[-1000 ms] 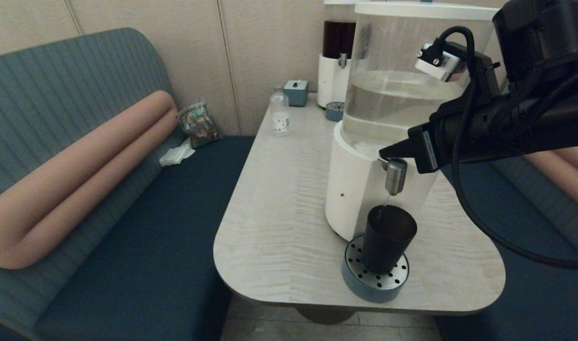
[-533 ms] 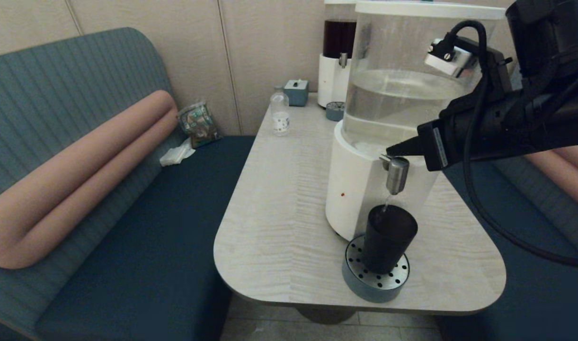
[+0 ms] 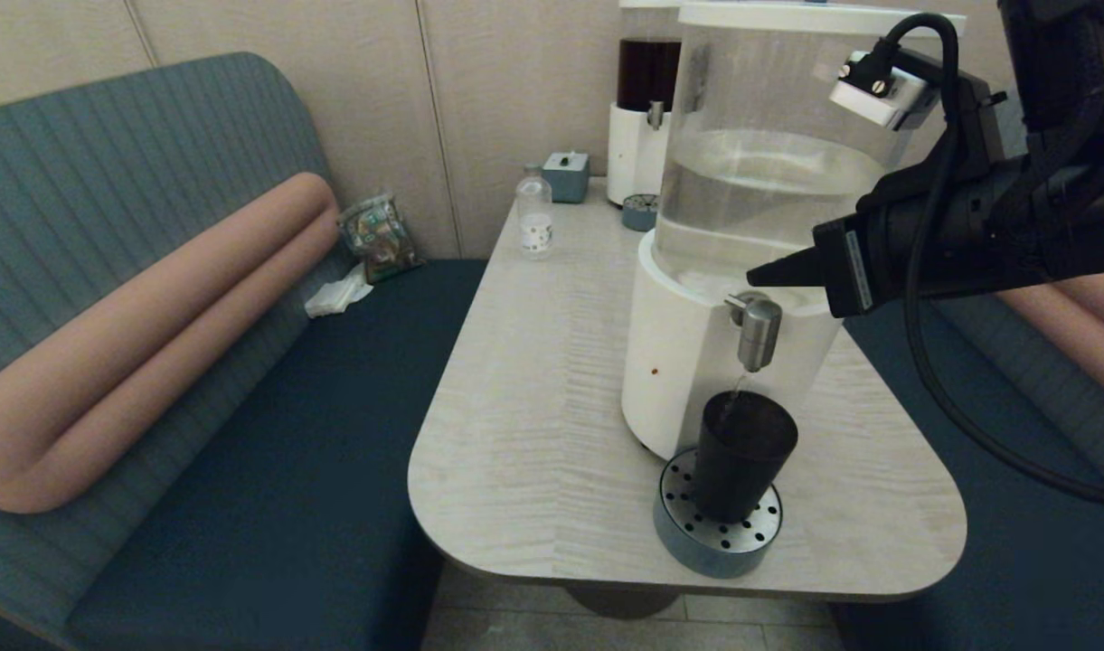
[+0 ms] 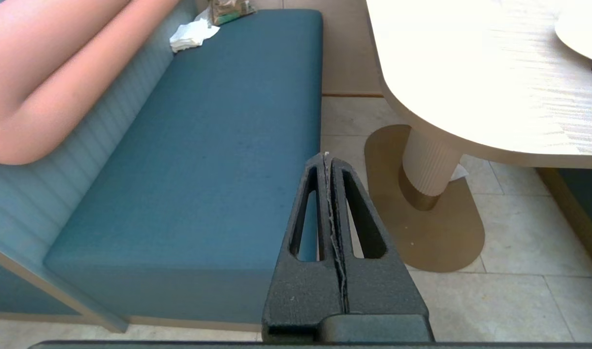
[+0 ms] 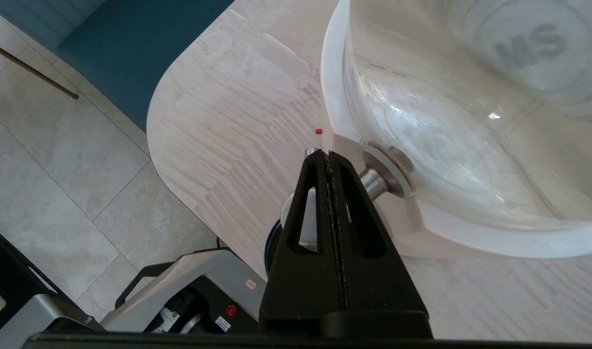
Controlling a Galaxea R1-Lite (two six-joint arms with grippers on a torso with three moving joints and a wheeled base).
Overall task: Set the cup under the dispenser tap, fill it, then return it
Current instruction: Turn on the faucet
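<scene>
1. Cup (image 3: 741,457) is seen upright on perforated drip tray (image 3: 716,533) at table (image 3: 533,380) front edge, directly under dispenser tap (image 3: 756,333).
2. Right gripper (image 3: 758,273) is held just above tap, fingers pressed together, nothing gripped.
3. Left gripper (image 4: 326,160) is parked low beside bench (image 4: 218,145), closed, empty.

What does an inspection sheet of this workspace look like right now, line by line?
Surface: pale wood-grain table.
Job's things: black cup upright on drip tray, under tap; thin stream falling in.
Clutter: bottle, small box, dark dispenser at the far end.
Grippers: right tool shut, just above the tap; left tool shut, parked over the bench.
Cables: black cable looping off the right arm.
Surroundings: packet and tissue on the bench.
</scene>
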